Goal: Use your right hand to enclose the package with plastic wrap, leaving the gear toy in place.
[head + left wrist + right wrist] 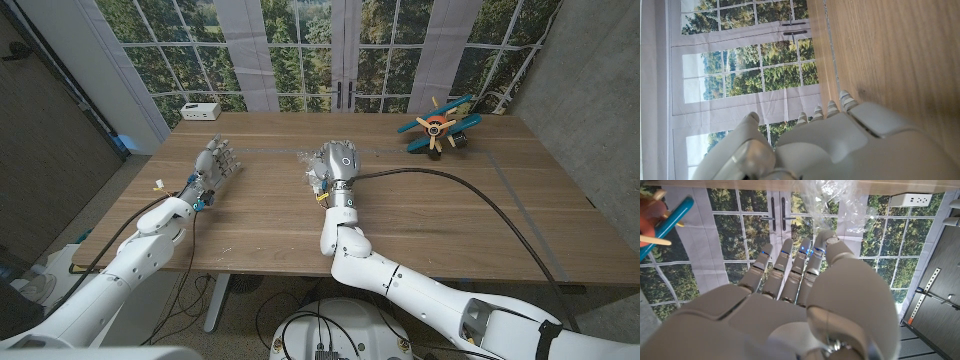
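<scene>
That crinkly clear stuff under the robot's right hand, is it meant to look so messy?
The plastic wrap lies crumpled in a loose bunch at the right hand, not spread smooth. No package shows under it. The toy plane sits apart, near the far edge.

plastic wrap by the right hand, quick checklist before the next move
1. Crinkled clear plastic wrap within the right hand's reach: ok, it is in the hand.
2. Right hand's hold on the wrap: ok, its fingers are closed on it.
3. Package under the wrap: none to be seen.
4. Blue and orange gear toy out of the way: ok, at the far right of the wooden table.
5. Left hand apart from the wrap: ok, holding nothing.
</scene>
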